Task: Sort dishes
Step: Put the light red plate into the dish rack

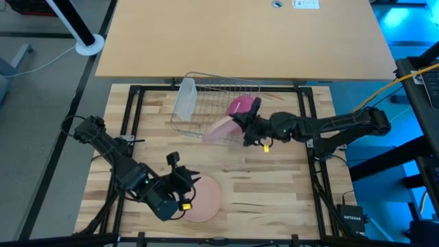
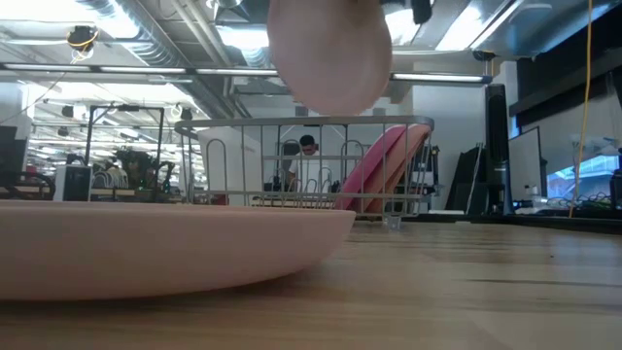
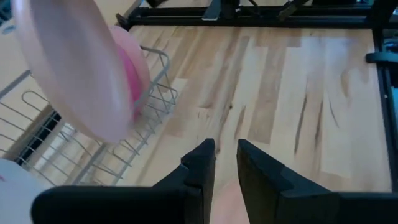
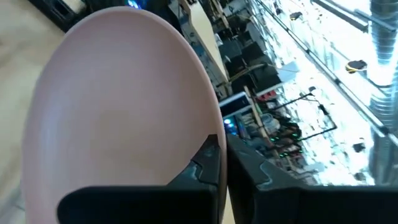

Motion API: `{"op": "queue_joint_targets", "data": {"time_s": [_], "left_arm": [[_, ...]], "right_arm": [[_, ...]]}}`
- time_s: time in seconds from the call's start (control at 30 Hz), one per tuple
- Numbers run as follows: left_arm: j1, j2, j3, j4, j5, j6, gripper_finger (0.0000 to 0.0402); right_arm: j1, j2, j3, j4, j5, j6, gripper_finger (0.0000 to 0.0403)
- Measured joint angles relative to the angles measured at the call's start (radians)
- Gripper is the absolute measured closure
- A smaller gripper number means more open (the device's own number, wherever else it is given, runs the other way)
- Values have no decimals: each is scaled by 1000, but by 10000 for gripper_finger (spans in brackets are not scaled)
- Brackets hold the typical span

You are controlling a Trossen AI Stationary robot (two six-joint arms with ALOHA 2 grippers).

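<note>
A tan-brown plate (image 1: 204, 199) lies flat on the table near its front edge; it fills the foreground of the low view (image 2: 146, 248). My left gripper (image 1: 184, 186) is well above its left side, part open and empty. My right gripper (image 1: 241, 129) is shut on a pale peach-pink plate (image 1: 221, 129), held in the air by the near right corner of the silver wire rack (image 1: 206, 89). A magenta plate (image 1: 240, 106) stands on edge in the rack, leaning on its wires. A whitish tumbler (image 1: 185, 99) sits at the rack's left end. My left gripper has nothing between its two fingers, which stand a narrow gap apart above the tan-brown plate. The plate lies flat on the table. My right gripper pinches the pale plate's rim (image 4: 202, 140), one finger on each face, coming level from the table's right. The plate stands tilted on edge, lifted clear above the table (image 2: 330, 58).
Bare wood table stretches between the two plates and to the right (image 1: 274, 185). Black frame rails (image 1: 137, 123) run along the table's sides. A second lighter table (image 1: 240, 41) adjoins beyond the rack. A person shows far off behind the rack (image 2: 309, 146).
</note>
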Motion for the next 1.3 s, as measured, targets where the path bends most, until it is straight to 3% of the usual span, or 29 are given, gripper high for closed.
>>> {"op": "queue_joint_targets", "data": {"time_s": [0.4, 0.57, 0.73, 1.1, 1.3], "left_arm": [[1, 0, 0, 0, -9, -53, 341], [3, 0, 0, 0, -19, -79, 341], [3, 0, 0, -1, -44, -82, 341], [10, 0, 0, -1, -120, -92, 341], [29, 0, 0, -1, -123, -95, 341]], "right_arm": [[-272, 0, 0, -6, -318, -202, 391], [-400, 0, 0, -54, -426, -206, 391], [-504, 0, 0, -98, -610, -206, 391], [-658, 36, 0, -55, -993, -204, 391], [-692, 134, 0, 44, -1059, -204, 391]]}}
